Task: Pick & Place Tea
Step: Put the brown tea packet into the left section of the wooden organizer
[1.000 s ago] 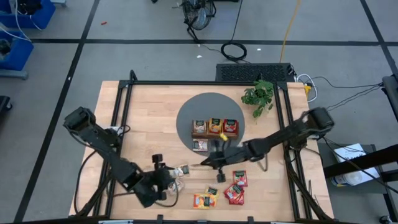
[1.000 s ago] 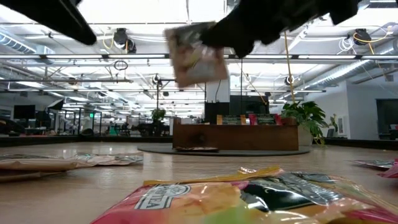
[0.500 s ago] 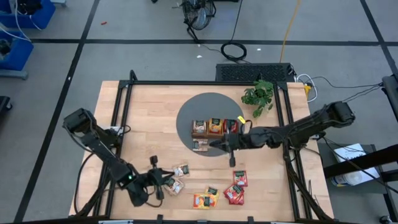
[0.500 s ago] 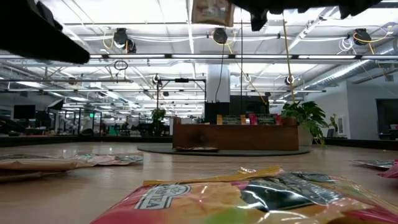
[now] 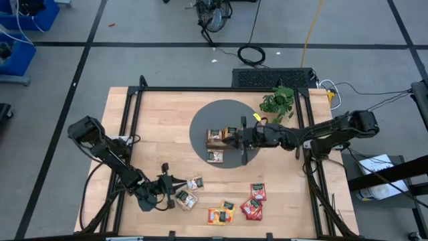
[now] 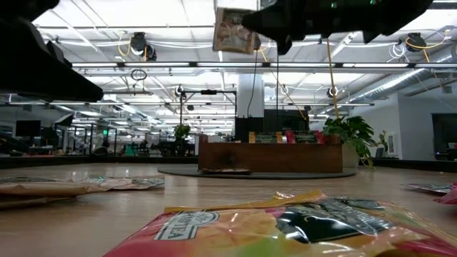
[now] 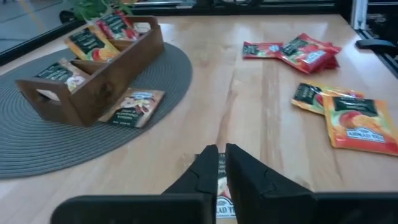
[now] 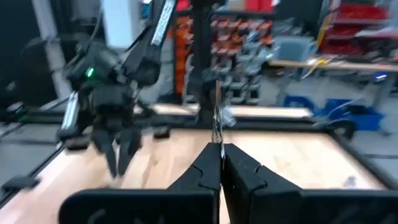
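Left gripper [image 5: 175, 195] low over the table's near left, fingers [image 7: 245, 174] almost shut near a beige sachet [image 7: 222, 198] lying on the wood. Red sachets [image 5: 253, 201] and orange-yellow sachets [image 5: 219, 215] scattered near the front edge. One beige sachet [image 5: 215, 156] on the grey mat [image 5: 200, 127] just before the wooden tray [image 5: 215, 143]. Right gripper [image 5: 232, 133] above the tray, clenched on a beige tea bag [image 6: 230, 30], held edge-up in the air.

Wooden table [image 5: 160, 127] carrying round grey mat [image 5: 200, 124], potted plant [image 5: 279, 104], and scattered tea sachets [image 5: 237, 206] near left gripper [image 5: 175, 187].
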Available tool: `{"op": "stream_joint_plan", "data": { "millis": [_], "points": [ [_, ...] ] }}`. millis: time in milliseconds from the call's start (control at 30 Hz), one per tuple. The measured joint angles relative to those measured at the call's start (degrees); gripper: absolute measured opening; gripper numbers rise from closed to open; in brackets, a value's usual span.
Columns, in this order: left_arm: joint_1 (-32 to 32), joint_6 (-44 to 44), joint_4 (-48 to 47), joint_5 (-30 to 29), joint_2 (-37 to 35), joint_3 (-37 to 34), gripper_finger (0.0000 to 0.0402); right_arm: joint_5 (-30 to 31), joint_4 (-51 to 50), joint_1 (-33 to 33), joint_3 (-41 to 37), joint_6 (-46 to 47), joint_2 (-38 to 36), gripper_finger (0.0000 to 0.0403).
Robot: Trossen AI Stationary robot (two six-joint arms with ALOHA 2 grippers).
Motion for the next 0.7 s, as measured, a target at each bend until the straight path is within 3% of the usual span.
{"op": "stream_joint_plan", "data": {
  "millis": [167,567,700],
  "points": [
    [0.03,-0.03,-0.12,0.01,0.0,0.0,0.0055,-6.46,2.65,-3.64,-0.04,-0.72,3.02,0.0],
    [0.01,-0.14,-0.64,0.09,0.0,0.0,0.0046,-7.08,5.55,-10.55,0.01,-3.57,10.63,0.0],
    [0.01,-0.14,-0.83,0.14,0.0,0.0,0.0037,-14.03,5.4,-13.43,0.03,-3.13,12.19,0.0]
  ]
}}
